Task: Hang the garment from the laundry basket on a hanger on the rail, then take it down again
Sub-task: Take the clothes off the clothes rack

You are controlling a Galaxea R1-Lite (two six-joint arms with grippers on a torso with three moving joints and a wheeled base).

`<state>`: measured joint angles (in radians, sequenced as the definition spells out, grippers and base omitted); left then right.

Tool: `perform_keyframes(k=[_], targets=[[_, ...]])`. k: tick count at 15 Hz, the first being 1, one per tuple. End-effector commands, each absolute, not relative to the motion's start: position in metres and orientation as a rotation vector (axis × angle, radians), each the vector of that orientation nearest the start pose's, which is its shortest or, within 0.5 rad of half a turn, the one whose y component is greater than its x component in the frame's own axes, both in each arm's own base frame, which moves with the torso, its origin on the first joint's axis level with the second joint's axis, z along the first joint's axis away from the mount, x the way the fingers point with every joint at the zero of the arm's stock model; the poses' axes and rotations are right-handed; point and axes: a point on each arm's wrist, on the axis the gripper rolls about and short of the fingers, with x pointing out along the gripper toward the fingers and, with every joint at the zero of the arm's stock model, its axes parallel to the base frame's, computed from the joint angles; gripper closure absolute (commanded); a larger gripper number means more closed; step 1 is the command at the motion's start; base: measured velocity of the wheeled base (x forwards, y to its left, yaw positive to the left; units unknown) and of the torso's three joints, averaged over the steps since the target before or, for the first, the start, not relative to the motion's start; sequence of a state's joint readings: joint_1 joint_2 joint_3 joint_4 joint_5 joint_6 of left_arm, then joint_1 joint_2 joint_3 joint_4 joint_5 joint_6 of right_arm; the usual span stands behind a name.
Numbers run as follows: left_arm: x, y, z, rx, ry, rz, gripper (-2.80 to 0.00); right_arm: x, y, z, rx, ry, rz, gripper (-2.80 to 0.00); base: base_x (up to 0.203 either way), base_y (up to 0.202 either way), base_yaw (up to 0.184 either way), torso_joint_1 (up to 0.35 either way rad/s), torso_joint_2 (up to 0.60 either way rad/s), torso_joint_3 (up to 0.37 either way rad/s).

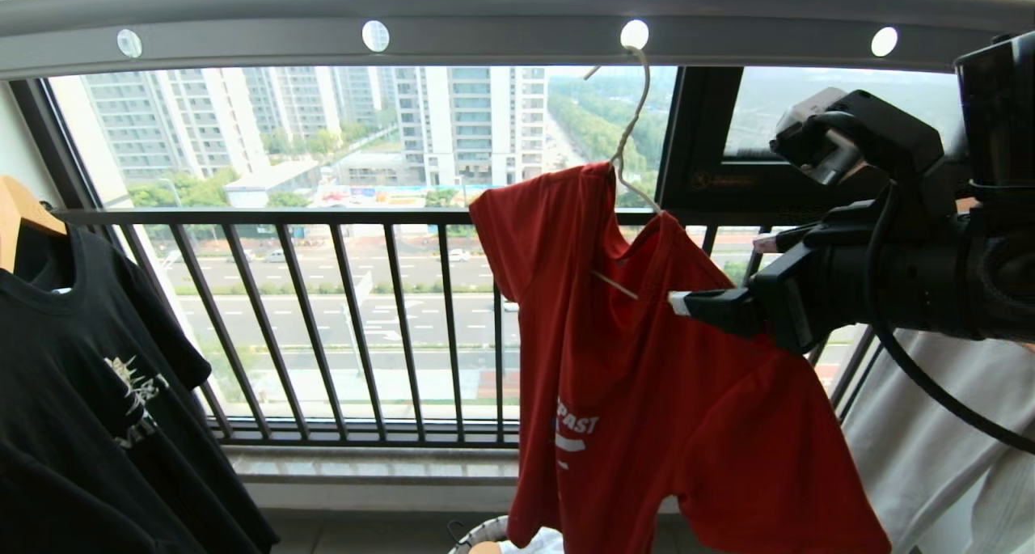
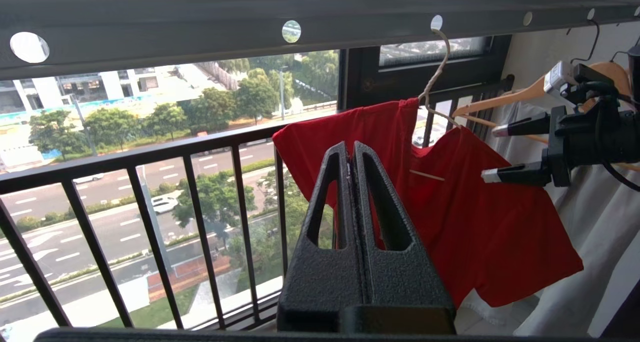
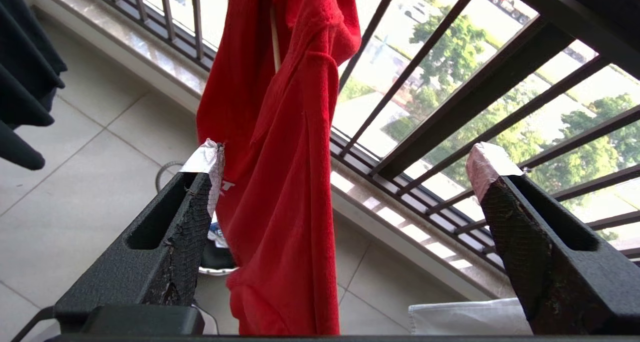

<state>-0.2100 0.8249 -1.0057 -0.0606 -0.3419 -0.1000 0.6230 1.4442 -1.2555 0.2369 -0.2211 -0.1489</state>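
Head view: red T-shirt (image 1: 647, 376) draped crookedly on wire hanger (image 1: 627, 145), hooked through a hole in grey rail (image 1: 485, 20); right gripper (image 1: 687, 303) beside its shoulder, probably to tidy or unhook. 
Left wrist view: left gripper (image 2: 350, 152) fingers pressed together, idle. 
Right wrist view: fingers (image 3: 202, 177) spread wide, holding nothing.

Right wrist view: right gripper (image 3: 345, 162) spread wide, taped fingertips (image 3: 205, 158) well apart, nothing pinched. Between them hangs the red garment (image 3: 285, 182), bunched in long folds, a sliver of cream hanger (image 3: 273, 42) showing near its top, white lettering peeking beside one finger. Behind it, black window railing (image 3: 450, 97) over a pale stone sill (image 3: 400, 232). Below, tiled floor (image 3: 75, 147). Off at one edge, dark hanging fabric (image 3: 25, 82). White cloth (image 3: 465, 317) near the other finger.
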Motion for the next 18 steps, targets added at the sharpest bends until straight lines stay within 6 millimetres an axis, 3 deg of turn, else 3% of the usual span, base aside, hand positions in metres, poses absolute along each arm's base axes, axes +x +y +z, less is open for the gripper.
perform_keyframes(k=[1,4,5,10,15,18], targets=[[0.055,-0.020,0.349,-0.083,-0.201,-0.562,0.00,0.219,0.147,0.289,-0.340,0.394,0.413,-2.80,0.000,0.000,0.000,0.000,0.00,0.000],[0.053,-0.019,0.350,-0.082,-0.208,-0.563,0.00,0.233,0.144,0.283,-0.405,0.410,0.395,-2.80,0.000,0.000,0.000,0.000,0.00,0.000],[0.054,-0.019,0.350,-0.082,-0.207,-0.563,0.00,0.234,0.145,0.282,-0.421,0.411,0.398,0.00,0.000,0.000,0.000,0.000,0.00,0.000],[0.057,-0.021,0.345,-0.085,-0.181,-0.596,0.00,0.234,0.145,0.280,-0.444,0.416,0.435,0.00,0.000,0.000,0.000,0.000,0.00,0.000],[0.070,-0.035,0.321,-0.109,-0.043,-0.890,0.00,0.222,0.142,0.292,-0.445,0.369,0.451,0.00,0.000,0.000,0.000,0.000,0.00,0.000],[0.090,-0.054,0.309,-0.124,0.062,-1.015,0.00,0.213,0.138,0.296,-0.441,0.353,0.457,0.00,0.000,0.000,0.000,0.000,0.00,0.000]])
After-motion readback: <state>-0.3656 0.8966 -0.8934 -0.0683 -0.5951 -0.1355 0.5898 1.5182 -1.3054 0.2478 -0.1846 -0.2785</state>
